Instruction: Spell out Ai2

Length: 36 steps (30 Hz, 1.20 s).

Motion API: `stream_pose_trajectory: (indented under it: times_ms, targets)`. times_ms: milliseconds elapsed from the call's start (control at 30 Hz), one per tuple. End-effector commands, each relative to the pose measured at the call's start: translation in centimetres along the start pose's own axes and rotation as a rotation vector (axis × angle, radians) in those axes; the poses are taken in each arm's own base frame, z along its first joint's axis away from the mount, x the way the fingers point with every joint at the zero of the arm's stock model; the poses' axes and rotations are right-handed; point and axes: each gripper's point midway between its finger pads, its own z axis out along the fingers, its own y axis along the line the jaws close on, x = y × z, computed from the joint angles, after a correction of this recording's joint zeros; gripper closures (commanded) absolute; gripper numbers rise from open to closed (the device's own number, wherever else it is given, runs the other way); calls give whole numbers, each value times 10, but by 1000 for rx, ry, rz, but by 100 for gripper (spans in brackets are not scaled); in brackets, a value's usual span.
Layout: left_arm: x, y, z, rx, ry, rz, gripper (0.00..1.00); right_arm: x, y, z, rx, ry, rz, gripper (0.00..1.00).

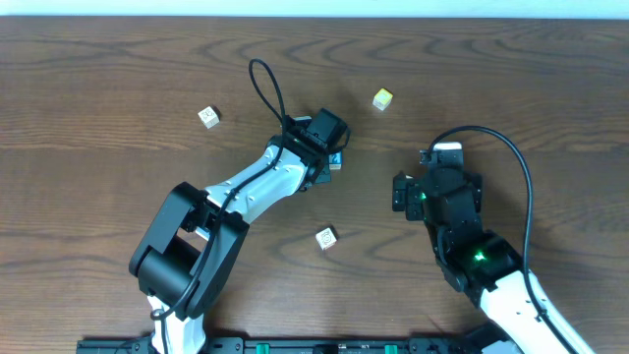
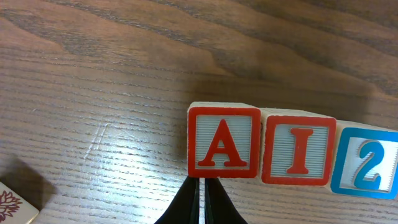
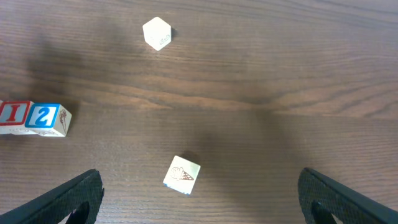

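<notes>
Three letter blocks stand touching in a row in the left wrist view: a red A [image 2: 224, 142], a red I [image 2: 298, 151] and a blue 2 [image 2: 367, 163]. In the overhead view the row [image 1: 336, 163] is mostly hidden under my left gripper [image 1: 329, 138]. My left gripper [image 2: 202, 185] is shut and empty, its tips right at the A block's near edge. My right gripper [image 3: 202, 193] is open wide and empty, held above the table to the right of the row [image 1: 413, 192]. The right wrist view shows the I [image 3: 12, 116] and the 2 [image 3: 46, 118] at far left.
A loose block with an ice-cream picture [image 3: 181, 175] lies between my right jaws' line of sight, also in the overhead view [image 1: 326, 237]. A yellowish block [image 1: 382, 98] lies at the back, another block [image 1: 207, 116] at the back left. A flower-patterned block [image 2: 12, 205] shows at a corner.
</notes>
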Motion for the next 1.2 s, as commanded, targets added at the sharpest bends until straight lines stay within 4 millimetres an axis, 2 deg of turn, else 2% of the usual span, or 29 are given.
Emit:
stream_pose_trajectory:
  times_ms: [0,167,267,367,467,500,533,567,733,867,967,1100,1167]
  targets:
    - [4,7,7,-25,17,17,94,-3,-4,0,18,-8,2,1]
    - [12,17,4,-62,57,25,94,-3,-4,0,18,-8,2,1]
    - [13,31,-9,-109,70,17,94,-3,-5,0,19,-8,2,1]
    - [-5,48,-42,-144,-6,-31,94,-3,-4,0,18,-8,2,1]
    - [-36,61,-93,-101,-135,-66,94,-3,-4,0,18,-8,2,1]
    - [-43,66,-108,-84,-166,-67,69,-3,-4,0,18,-8,2,1]
    - [-51,74,-127,-67,-204,-83,1,-3,-5,0,19,-8,2,1]
    - [-57,84,-146,-52,-239,-99,5,-3,-4,0,18,-8,2,1]
    - [-66,118,-216,8,-382,-186,5,-3,-4,0,18,-8,2,1]
    - [-59,143,-269,45,-492,-212,5,-3,-4,0,19,-8,2,1]
    - [-35,159,-291,26,-500,-142,5,-3,-4,0,18,-8,2,1]
    - [2,183,-305,-31,-461,-23,5,-3,-4,0,18,-8,2,1]
    - [13,197,-312,-88,-462,45,5,-3,-4,0,18,-8,2,1]
